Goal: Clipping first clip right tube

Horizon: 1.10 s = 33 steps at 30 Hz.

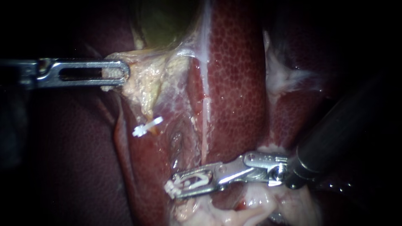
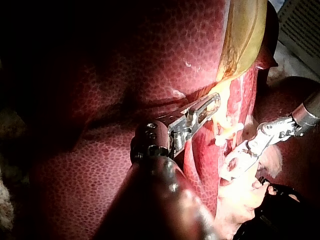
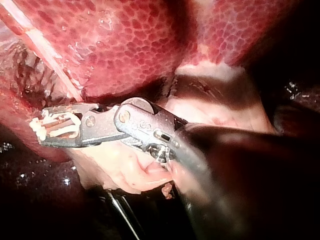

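My left instrument (image 1: 119, 73) comes in from the left, its slotted jaws shut on pale yellowish tissue (image 1: 142, 83) just below the green gallbladder (image 1: 163, 21). Below that tissue, a white clip (image 1: 147, 126) sits across a thin tube. My right instrument (image 1: 178, 187) enters from the lower right, jaws shut on a second white clip (image 1: 188, 182), low over the dark red liver (image 1: 234, 83). I cannot tell whether a tube lies inside this clip. In the right wrist view, the jaws of the right instrument (image 3: 50, 126) hold the clip (image 3: 57, 125) beside the liver.
A pale strand (image 1: 205, 121) runs down the liver between the two instruments. Whitish loose tissue (image 1: 234, 211) lies under the right instrument's jaws. In the left wrist view the left instrument (image 2: 212, 102) and right instrument (image 2: 232, 167) stand close together beside the gallbladder (image 2: 245, 35).
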Each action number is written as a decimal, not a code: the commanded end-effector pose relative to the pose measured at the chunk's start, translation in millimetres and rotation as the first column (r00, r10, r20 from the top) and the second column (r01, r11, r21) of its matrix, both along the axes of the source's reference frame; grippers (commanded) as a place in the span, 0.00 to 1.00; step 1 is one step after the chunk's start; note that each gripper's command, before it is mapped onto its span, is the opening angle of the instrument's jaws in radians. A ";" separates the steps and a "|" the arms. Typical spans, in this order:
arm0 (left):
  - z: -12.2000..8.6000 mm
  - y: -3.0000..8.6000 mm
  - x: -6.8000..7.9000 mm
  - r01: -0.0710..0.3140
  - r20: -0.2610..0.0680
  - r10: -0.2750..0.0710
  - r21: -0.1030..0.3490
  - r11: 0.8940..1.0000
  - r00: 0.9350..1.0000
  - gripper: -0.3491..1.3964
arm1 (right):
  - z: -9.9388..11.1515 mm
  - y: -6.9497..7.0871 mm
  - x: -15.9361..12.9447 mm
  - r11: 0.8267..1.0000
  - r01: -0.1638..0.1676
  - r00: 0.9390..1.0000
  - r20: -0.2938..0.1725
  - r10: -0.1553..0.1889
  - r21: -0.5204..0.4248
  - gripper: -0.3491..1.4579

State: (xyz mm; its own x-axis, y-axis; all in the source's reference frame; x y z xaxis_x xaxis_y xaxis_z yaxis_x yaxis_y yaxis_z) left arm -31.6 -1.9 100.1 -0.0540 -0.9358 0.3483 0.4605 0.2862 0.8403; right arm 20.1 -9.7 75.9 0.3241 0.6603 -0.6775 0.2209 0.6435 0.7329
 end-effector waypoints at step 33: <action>0.0 0.0 0.1 0.000 0.000 0.000 0.000 1.000 1.000 0.00 | -0.9 0.8 -4.1 1.000 0.027 1.000 -0.001 -0.027 0.007 0.42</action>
